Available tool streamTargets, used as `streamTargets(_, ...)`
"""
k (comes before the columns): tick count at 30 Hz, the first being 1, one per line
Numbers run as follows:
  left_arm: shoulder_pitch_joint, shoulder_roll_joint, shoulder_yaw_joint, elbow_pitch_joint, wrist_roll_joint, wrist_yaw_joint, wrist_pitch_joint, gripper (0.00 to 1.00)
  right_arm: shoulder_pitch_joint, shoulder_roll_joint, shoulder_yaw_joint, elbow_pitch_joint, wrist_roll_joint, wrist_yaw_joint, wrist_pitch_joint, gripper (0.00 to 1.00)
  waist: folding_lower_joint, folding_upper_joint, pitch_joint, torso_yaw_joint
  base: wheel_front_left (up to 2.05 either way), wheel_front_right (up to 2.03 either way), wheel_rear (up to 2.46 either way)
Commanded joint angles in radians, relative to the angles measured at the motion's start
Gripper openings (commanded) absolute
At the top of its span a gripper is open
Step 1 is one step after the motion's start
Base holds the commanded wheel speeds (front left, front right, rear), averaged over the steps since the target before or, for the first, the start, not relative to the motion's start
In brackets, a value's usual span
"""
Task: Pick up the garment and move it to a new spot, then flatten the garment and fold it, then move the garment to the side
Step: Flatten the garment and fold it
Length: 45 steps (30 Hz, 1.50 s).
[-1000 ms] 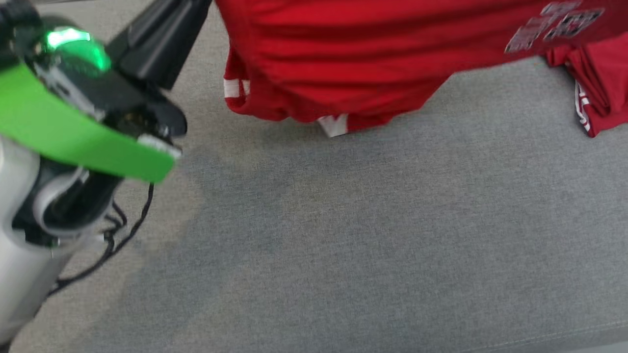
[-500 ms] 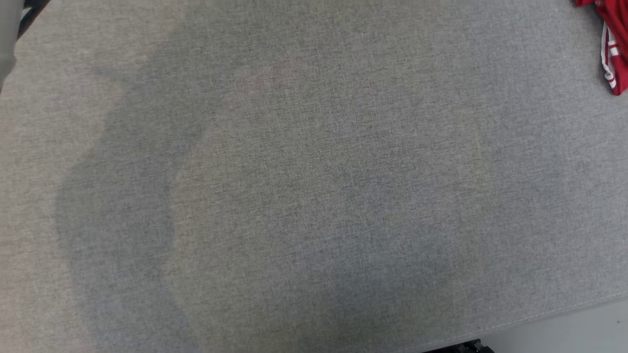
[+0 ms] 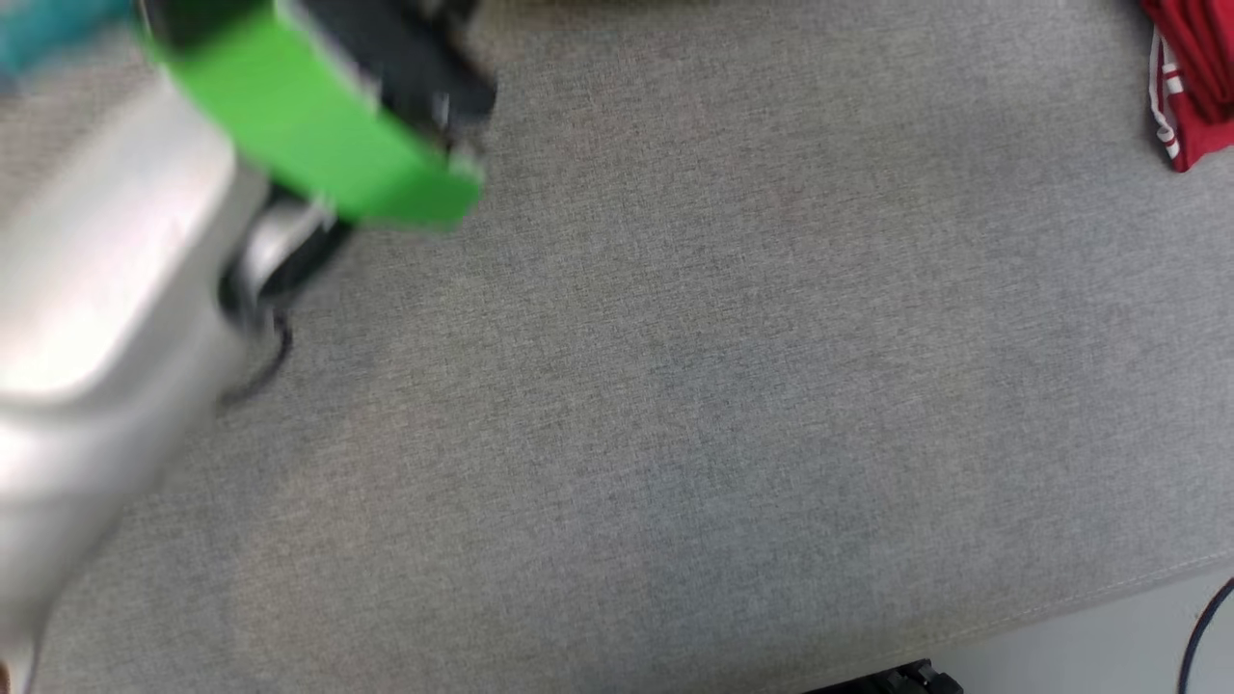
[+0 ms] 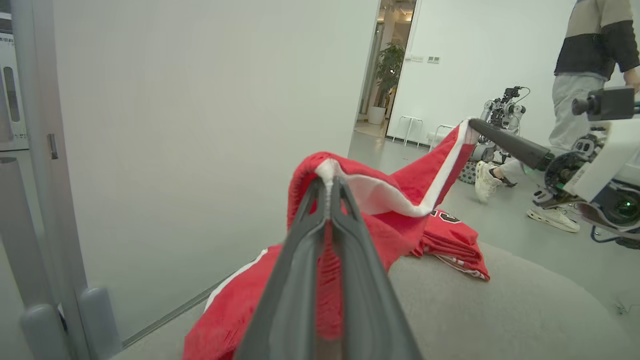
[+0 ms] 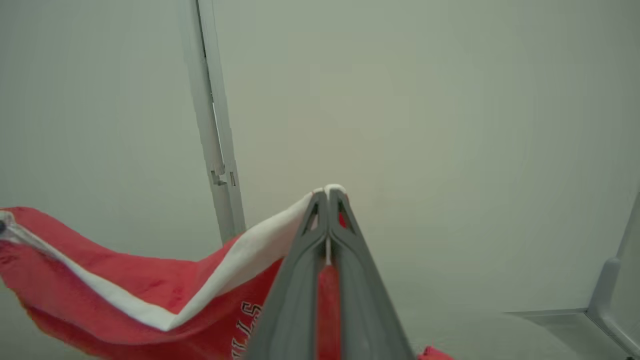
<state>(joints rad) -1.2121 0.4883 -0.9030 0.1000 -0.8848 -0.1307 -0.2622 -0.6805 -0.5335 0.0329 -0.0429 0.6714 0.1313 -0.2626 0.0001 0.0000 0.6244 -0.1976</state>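
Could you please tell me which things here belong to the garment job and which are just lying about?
Job in hand: red garment, held up; left gripper and right gripper, both shut on its white-trimmed edge; grey surface.

Lying about: second red garment resting on the surface; person; other robot; potted plant.

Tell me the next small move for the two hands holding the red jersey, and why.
Probably lower the red jersey with white trim onto the grey fabric surface, kept taut. The left hand and right hand are each shut on its white-trimmed edge, and it hangs lifted between them, not yet laid flat.
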Motion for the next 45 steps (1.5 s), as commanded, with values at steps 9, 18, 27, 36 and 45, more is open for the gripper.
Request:
streamTargets(9,0.571,0.079,0.120,-0.179,0.115,0.000,-0.003,0.00,0.480,0.108,-0.101,-0.196,0.010,-0.001,-0.002,0.00,-0.0001,0.0000,-0.164,0.012,0.00,0.00,0.00)
streamTargets(18,0.927,0.067,0.174,-0.246,0.137,0.000,-0.003,0.00,0.795,0.110,-0.062,-0.281,0.036,-0.001,-0.002,0.00,-0.0001,0.0000,-0.282,0.045,0.00,0.00,0.00)
streamTargets(27,1.150,0.116,0.206,-0.349,0.115,0.021,-0.002,0.00,0.990,0.047,-0.069,-0.342,0.013,-0.001,0.013,0.00,-0.0001,0.0000,-0.338,0.086,0.00,0.00,0.00)
streamTargets(36,1.035,0.060,0.195,-0.350,0.077,0.016,0.054,0.00,0.846,-0.002,-0.057,-0.266,0.042,-0.001,0.115,0.00,-0.0001,0.0000,-0.303,0.120,0.00,0.00,0.00)
streamTargets(45,0.780,-0.059,0.217,-0.203,-0.088,0.004,0.162,0.00,0.457,-0.112,0.086,-0.016,0.028,-0.001,0.157,0.00,-0.0001,0.0000,-0.201,0.156,0.00,0.00,0.00)
